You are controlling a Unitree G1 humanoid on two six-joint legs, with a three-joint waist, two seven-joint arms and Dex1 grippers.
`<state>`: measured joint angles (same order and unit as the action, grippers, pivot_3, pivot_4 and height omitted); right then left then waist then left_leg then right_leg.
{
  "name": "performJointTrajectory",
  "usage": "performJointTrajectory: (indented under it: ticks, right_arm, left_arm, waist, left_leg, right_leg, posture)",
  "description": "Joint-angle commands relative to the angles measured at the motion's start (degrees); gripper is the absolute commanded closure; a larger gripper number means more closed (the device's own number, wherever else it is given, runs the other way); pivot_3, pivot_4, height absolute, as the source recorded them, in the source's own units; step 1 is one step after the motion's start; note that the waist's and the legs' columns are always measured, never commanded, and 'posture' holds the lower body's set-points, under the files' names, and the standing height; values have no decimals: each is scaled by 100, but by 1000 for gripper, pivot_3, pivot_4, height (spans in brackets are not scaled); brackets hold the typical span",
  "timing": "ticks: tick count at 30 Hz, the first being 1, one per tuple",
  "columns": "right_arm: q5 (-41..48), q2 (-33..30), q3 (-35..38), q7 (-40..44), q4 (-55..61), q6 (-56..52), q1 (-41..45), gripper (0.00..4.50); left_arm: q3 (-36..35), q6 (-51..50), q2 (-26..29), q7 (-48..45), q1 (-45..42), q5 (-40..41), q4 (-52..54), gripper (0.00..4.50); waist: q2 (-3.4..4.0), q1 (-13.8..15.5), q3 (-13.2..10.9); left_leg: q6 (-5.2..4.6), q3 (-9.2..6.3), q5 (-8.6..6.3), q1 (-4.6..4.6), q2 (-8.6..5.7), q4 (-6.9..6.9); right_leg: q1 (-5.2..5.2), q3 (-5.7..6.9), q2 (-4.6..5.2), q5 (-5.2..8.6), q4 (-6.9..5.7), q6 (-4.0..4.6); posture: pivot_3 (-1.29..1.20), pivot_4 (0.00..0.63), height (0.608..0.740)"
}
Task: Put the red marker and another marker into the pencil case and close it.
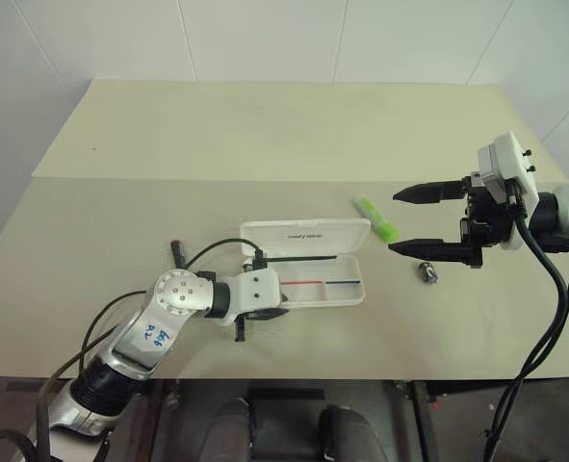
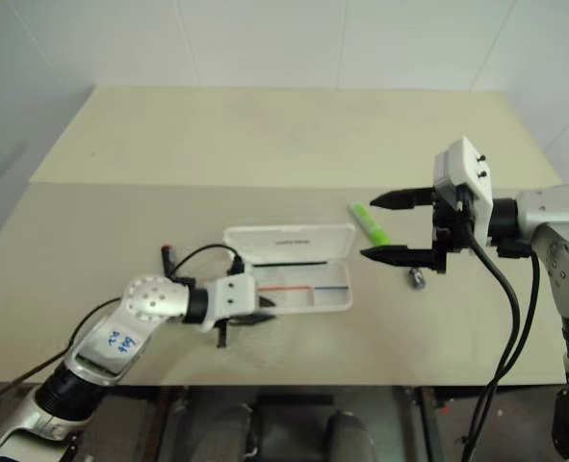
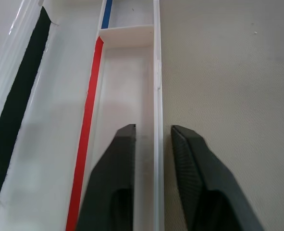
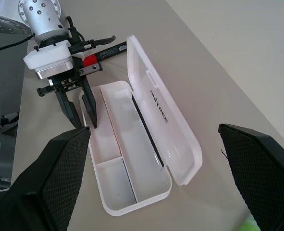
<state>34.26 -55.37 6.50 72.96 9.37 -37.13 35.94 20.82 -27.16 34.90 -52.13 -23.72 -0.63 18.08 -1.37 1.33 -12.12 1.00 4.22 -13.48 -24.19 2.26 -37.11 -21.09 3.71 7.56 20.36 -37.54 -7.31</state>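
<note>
The pencil case [image 1: 308, 234] lies open near the table's front, lid tipped back, its white tray [image 3: 127, 72] bare with red and blue lines inside. My left gripper [image 1: 270, 310] is at the tray's left end, open. One finger [image 3: 117, 163] is inside the tray and the other is outside the front wall [image 3: 157, 96]. The red marker [image 4: 91, 60] lies on the table by the case's left end, behind my left wrist. The green highlighter [image 1: 377, 218] lies off the lid's right corner. My right gripper [image 1: 395, 221] hovers wide open just right of it, holding nothing.
A small dark metallic cylinder [image 1: 426, 272] stands on the table right of the case, below my right gripper. The left arm's black cable [image 1: 217, 252] loops over the table by the case's left end. The table's front edge [image 1: 294, 377] is close.
</note>
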Motion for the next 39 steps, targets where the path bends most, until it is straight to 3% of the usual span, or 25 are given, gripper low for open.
performJointTrajectory:
  ticks: [1,7,15,22,27,31,33,35,39]
  right_arm:
    - [39,-65,79,11,70,86,110,0]
    - [-23,-28,-4,48,-46,140,192,0]
    - [-146,22,-229,166,-384,293,450,0]
    - [-308,116,-446,359,-736,471,723,0]
    - [-373,117,-503,497,-943,578,832,0]
    - [-350,165,-606,770,-961,641,860,0]
    - [-195,217,-588,988,-833,649,860,0]
    - [-112,281,-573,1058,-764,620,911,0]
    - [-172,395,-638,1038,-771,639,1023,0]
  left_arm:
    - [13,-127,25,19,70,-18,42,2004]
    - [-207,-459,30,-28,184,301,413,61]
    - [-1217,-1153,139,-315,493,1694,1244,26]
    - [-2179,-1399,776,-247,921,2259,2013,26]
    - [-4445,-1872,1435,-634,2113,3231,2875,26]
    - [-6169,-2040,1754,-746,2800,3255,2304,26]
    - [-6341,-2425,1821,-161,2797,3027,2020,26]
    - [-6041,-2992,1677,725,2352,2920,1857,26]
    - [-4857,-4391,609,2722,816,2546,1626,26]
  waist:
    - [1,-2,0]
    - [1,-16,0]
    - [1,-19,0]
    - [1,-53,-1]
    - [0,-155,-2]
    - [1,-167,-3]
    - [1,-150,-3]
    - [1,-124,-3]
    - [-7,-78,0]
  left_leg:
    - [1,0,1,0,1,0]
    - [1,3,0,-1,1,2]
    - [2,3,0,-2,6,2]
    - [4,6,-2,-4,7,4]
    - [8,-7,-4,-6,27,13]
    - [16,-8,-10,-3,27,12]
    - [18,0,-11,-1,30,12]
    - [17,6,-13,-1,32,12]
    - [4,-13,-25,-2,38,3]
  right_leg:
    - [-1,0,-1,0,-1,0]
    - [-5,-2,-1,0,0,0]
    - [-8,-3,-2,0,0,1]
    - [-11,-5,-3,0,4,1]
    - [-14,-7,-4,1,12,2]
    - [-20,-6,-17,3,11,9]
    - [-21,-5,-21,4,9,13]
    - [-17,-4,-20,4,11,13]
    - [-4,-4,-8,-2,13,2]
  posture:
    - [0,150,740]
    - [0,150,740]
    - [0,150,740]
    - [0,150,740]
    - [0,150,740]
    - [0,150,740]
    - [0,150,740]
    - [0,150,740]
    - [0,150,740]
